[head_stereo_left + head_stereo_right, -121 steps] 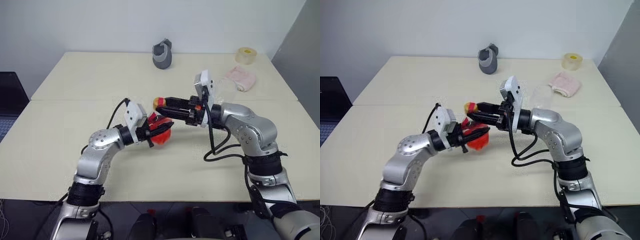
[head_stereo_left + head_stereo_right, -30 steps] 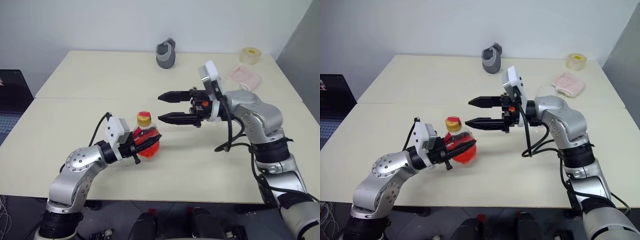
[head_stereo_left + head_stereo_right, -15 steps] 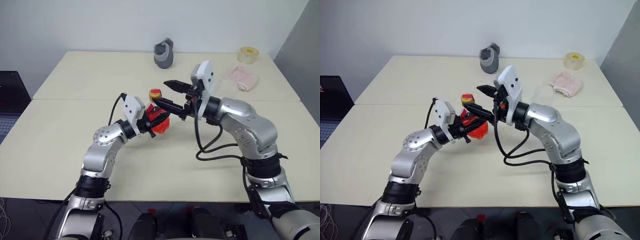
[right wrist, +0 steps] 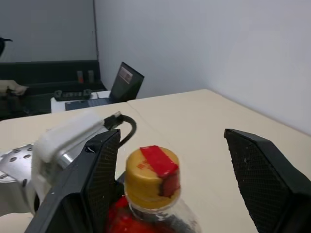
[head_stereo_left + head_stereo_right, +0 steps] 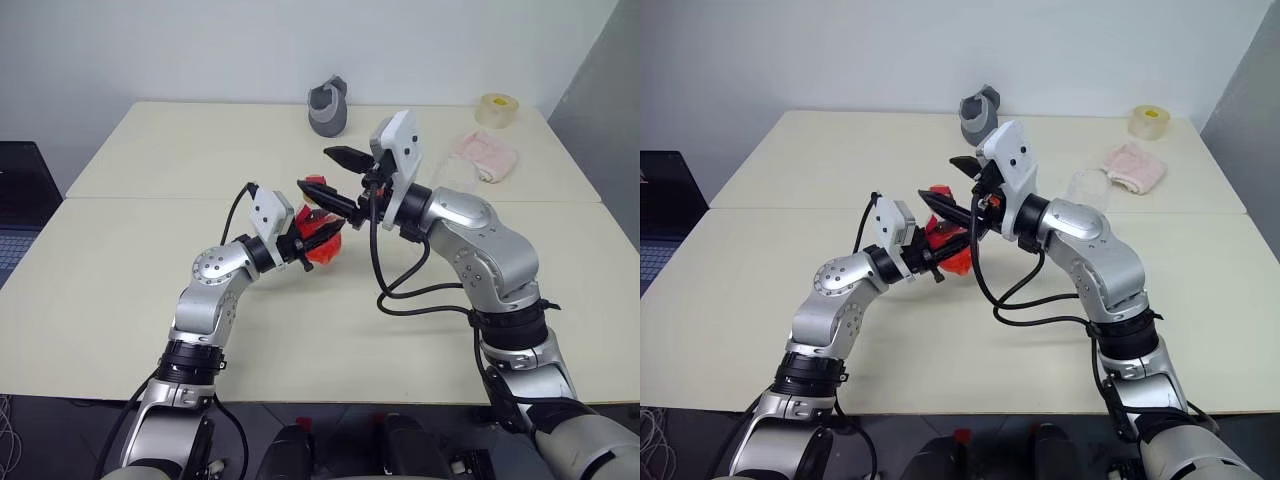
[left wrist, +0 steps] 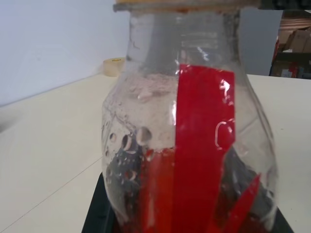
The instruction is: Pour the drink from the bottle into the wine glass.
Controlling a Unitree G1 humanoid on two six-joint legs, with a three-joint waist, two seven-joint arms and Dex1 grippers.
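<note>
The left gripper (image 5: 318, 232) clamps the bottle (image 6: 189, 141), red-orange drink (image 6: 160, 194) pooled low inside. The right gripper (image 4: 172, 179) spreads wide around its yellow-and-red cap (image 4: 151, 174), holding nothing. The wine glass (image 5: 1087, 186) stands far right.

A plain lab or office room: pale tables (image 5: 150, 150) pushed against a bare white wall (image 5: 200, 50) (laptop (image 4: 125, 80) open nearby).

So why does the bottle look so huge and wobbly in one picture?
In the left wrist view the camera sits right against the bottle, so it looks giant, and its curved plastic and droplets bend what lies behind. In the right wrist view the cap looks sharp; the laptop behind looks softer.
</note>
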